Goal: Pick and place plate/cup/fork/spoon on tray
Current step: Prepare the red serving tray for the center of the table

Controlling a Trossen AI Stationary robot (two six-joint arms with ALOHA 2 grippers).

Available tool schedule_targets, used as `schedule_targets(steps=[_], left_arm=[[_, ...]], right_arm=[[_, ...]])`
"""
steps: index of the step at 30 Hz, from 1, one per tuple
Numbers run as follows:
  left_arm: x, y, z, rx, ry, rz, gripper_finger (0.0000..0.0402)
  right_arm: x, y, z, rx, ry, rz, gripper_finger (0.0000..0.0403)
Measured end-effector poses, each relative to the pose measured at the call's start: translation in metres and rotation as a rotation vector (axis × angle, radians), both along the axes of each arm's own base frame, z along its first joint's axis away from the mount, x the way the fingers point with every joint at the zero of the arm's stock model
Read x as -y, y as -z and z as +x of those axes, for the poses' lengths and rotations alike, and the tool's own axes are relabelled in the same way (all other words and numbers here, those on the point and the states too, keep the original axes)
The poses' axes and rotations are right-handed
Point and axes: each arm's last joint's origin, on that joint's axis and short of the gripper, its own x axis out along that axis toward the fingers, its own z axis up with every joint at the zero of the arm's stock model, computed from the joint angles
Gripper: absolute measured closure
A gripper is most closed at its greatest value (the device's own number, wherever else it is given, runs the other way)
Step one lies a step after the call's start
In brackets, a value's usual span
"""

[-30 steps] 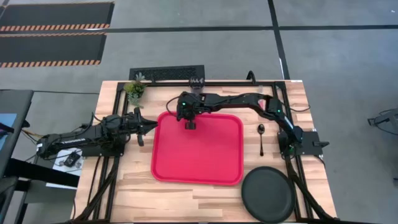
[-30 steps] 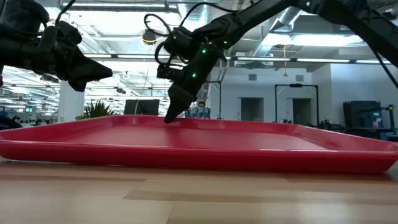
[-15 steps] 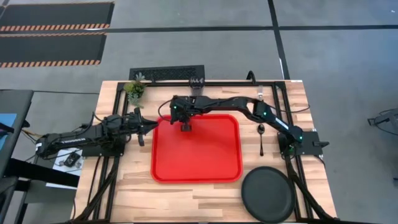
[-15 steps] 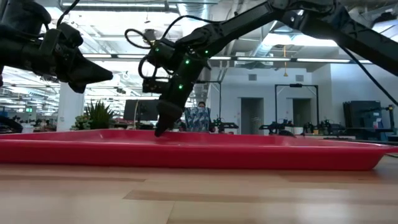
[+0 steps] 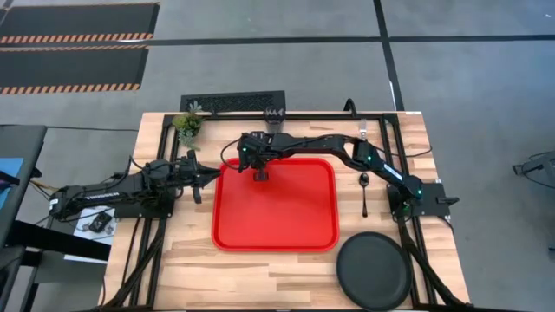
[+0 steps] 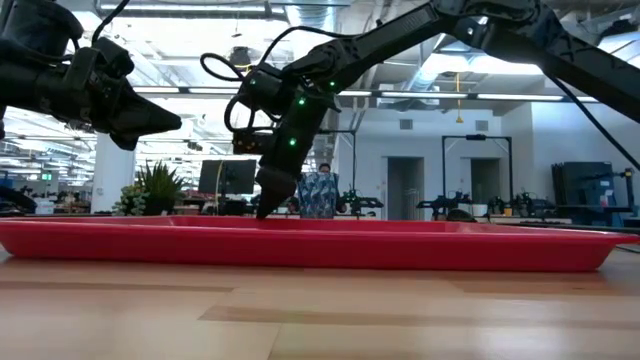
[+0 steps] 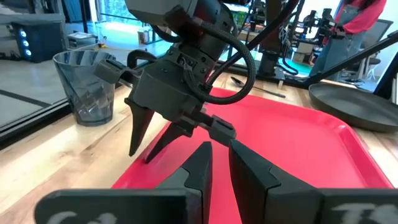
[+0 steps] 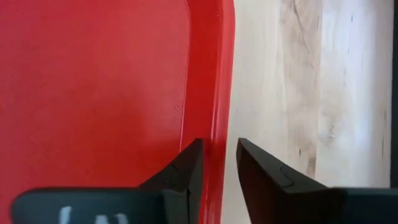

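The red tray lies flat in the middle of the table. My right gripper stands at its far rim near the far left corner, part open across the rim; it also shows in the low view. My left gripper hangs shut and empty just left of the tray, above the table. The black plate lies at the near right. The dark spoon lies right of the tray. The tumbler stands beyond the tray's far edge. I cannot make out the fork. My right gripper has the tray's far rim between its two fingers, one finger inside the tray and the other outside. The fingers come from above, pointing down, across the rim. The tray lies flat on the table.
A small green potted plant stands at the far left of the table. A dark rack runs along the far edge. Bare wood shows near the front edge, left of the plate.
My right gripper has gone down and a little toward the table's left edge, still on the tray's far rim. The tray's far side, which was tilted up a second ago, has come down, and the tray now lies flat.
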Motion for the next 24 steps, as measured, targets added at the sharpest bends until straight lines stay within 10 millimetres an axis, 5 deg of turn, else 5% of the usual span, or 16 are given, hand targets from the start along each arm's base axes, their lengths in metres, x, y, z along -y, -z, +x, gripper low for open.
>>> schedule_targets(steps=[12,17,24], left_arm=[[0.000,0.000,0.000,0.004,-0.002,-0.017,0.0359],[0.000,0.000,0.000,0.004,-0.004,-0.033,0.0359],[0.000,0.001,0.001,-0.006,0.018,-0.049,0.0359]], right_arm=[[-0.010,-0.009,0.001,0.011,-0.008,-0.017,0.0233],[-0.022,-0.038,-0.007,0.008,0.001,-0.035,0.0282],[-0.033,-0.047,-0.019,0.044,-0.003,0.065,0.0391]])
